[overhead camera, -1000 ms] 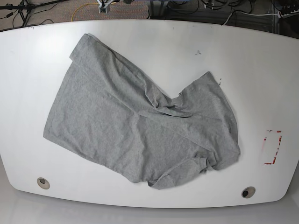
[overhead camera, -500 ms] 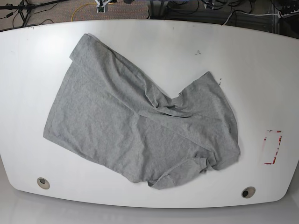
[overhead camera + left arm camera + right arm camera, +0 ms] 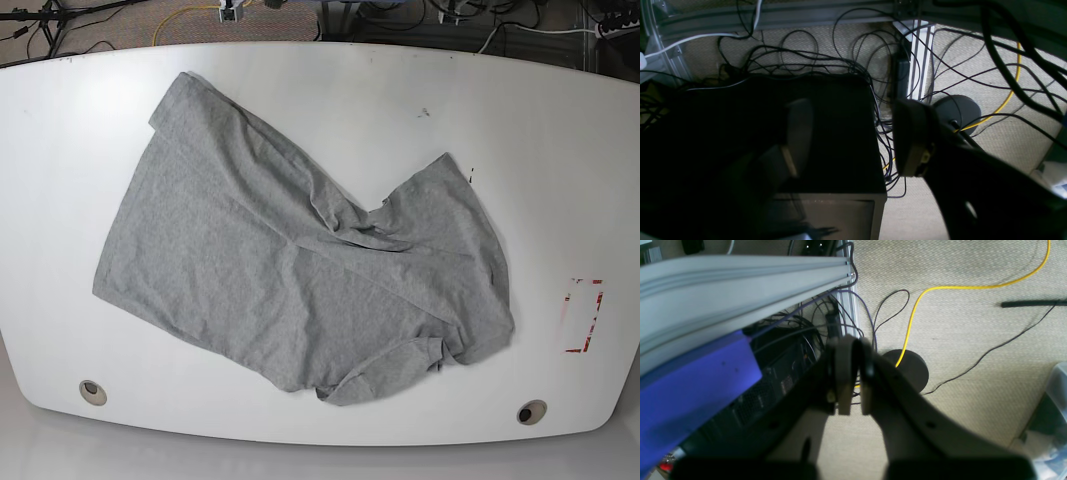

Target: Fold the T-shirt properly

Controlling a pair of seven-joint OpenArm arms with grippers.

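Note:
The heather-grey T-shirt lies spread and rumpled on the white table, plain side up, with a bunched fold near its middle and a sleeve curled at the front edge. Only the tips of both grippers show at the top edge of the base view. In the left wrist view my left gripper hangs open over the floor beside a dark box, nothing between its fingers. My right gripper is shut and empty in the right wrist view, above carpet and cables, away from the shirt.
A red-outlined mark sits on the table at the right. Two round grommets lie near the front edge. Cables, a yellow cord and an aluminium rail are off the table.

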